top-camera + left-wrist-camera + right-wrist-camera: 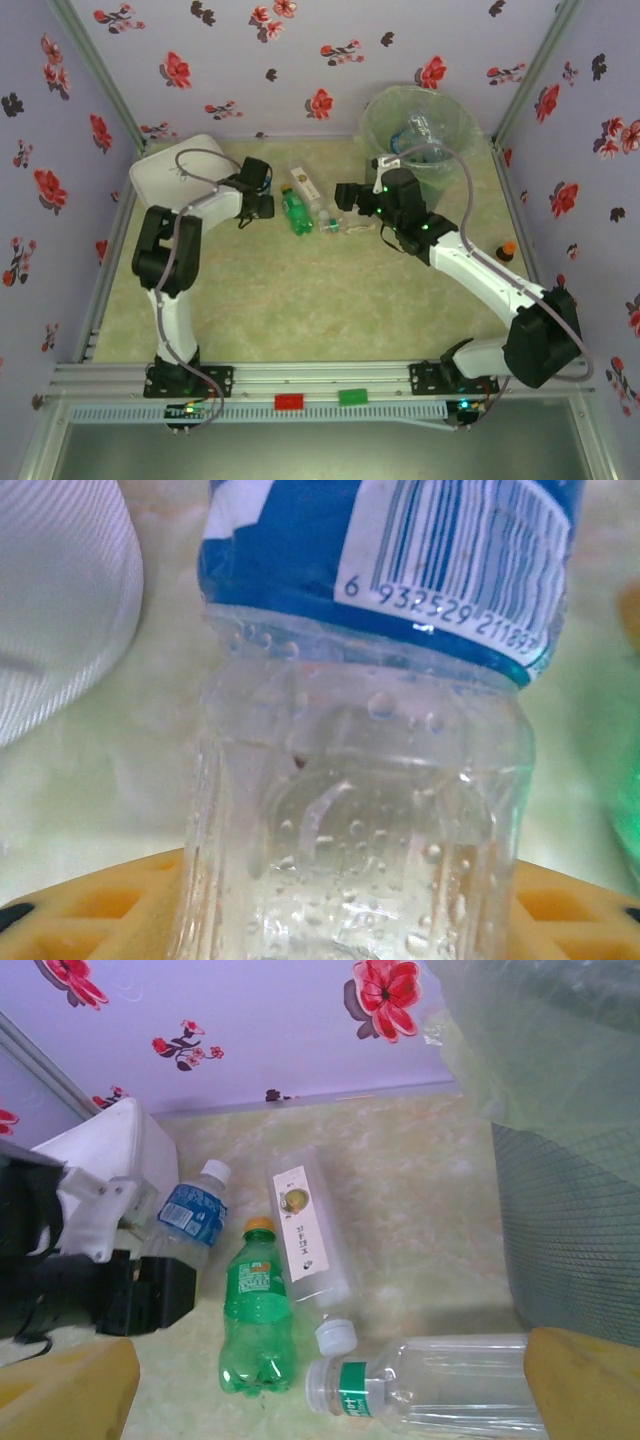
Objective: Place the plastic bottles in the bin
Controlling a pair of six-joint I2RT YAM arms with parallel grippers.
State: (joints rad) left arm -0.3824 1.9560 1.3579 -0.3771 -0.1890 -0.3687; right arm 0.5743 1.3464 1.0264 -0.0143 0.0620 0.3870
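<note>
Clear glossy plastic bottle point(360, 830), droplet-beaded, with shiny blue label point(290, 550); crinkly translucent plastic liner point(540, 1040) over the bin point(575, 1230).

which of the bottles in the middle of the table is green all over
The green bottle with the orange cap, lying between the blue-labelled bottle and the white-labelled bottle. Those are clear, as is the green-banded bottle.

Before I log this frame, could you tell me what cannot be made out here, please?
- Top view: bottles inside the bin uncountable; crumpled liner blurs them.
- Left wrist view: cap of the blue-label bottle cut off by the top edge; whether the left fingers press it, unclear.
- Top view: label of the amber bottle too small to read.
</note>
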